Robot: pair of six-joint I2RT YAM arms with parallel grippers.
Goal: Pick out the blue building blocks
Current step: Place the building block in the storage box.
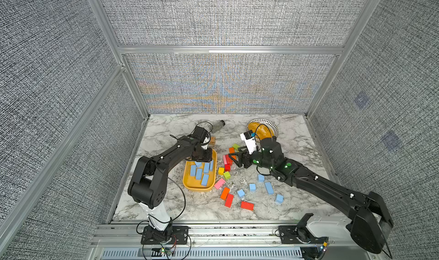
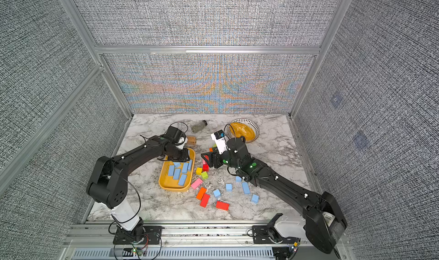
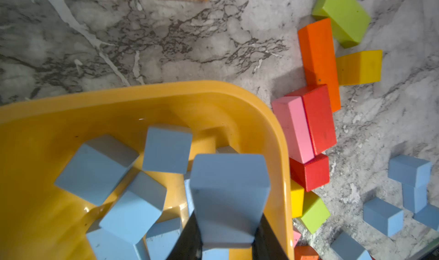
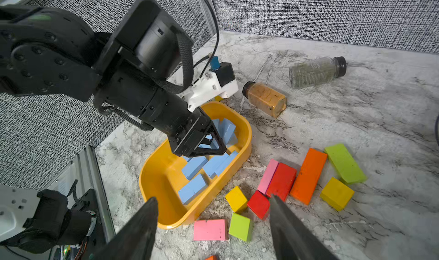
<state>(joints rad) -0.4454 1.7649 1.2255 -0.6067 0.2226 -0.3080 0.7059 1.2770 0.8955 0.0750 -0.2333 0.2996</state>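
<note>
**Surface** (image 1: 180,206): marbled white and grey, walled at the rear and along both side edges.

**Yellow tray** (image 1: 190,186): oblong, left of centre on the surface, about midway between the front and rear edges.

**Blue building blocks**
- In the tray (image 1: 199,173): at least six, jumbled together, some leaning on one another.
- Held blue block (image 3: 229,194): clamped in the left hand above the tray's rear end, clear of the blocks below it.
- Loose blue blocks: five lie on the bare surface toward the front edge, right of centre. Four are cubes and one is a longer brick (image 1: 269,188). All five are apart from the tray.

**Left hand** (image 1: 202,155): reaches over the tray from the left edge, closed on the held blue block.

**Right hand** (image 4: 213,198): fingers spread apart with nothing between them, hanging over the mixed-colour cluster just right of the tray.

**Other blocks**
- A pink brick and a red brick (image 4: 281,181) lie touching side by side.
- An orange brick (image 4: 308,175) and a green brick (image 4: 344,163) lie beside them.
- Yellow, red and green cubes sit near the tray's right wall.
- A pink brick (image 1: 219,183), an orange one and two red ones lie toward the front edge.

**Jars**: a clear jar (image 4: 317,72) and an amber jar (image 4: 266,99), both on their sides near the rear edge.

**Patterned bowl** (image 1: 275,127): yellow inside, at the rear edge, right of centre.
</note>
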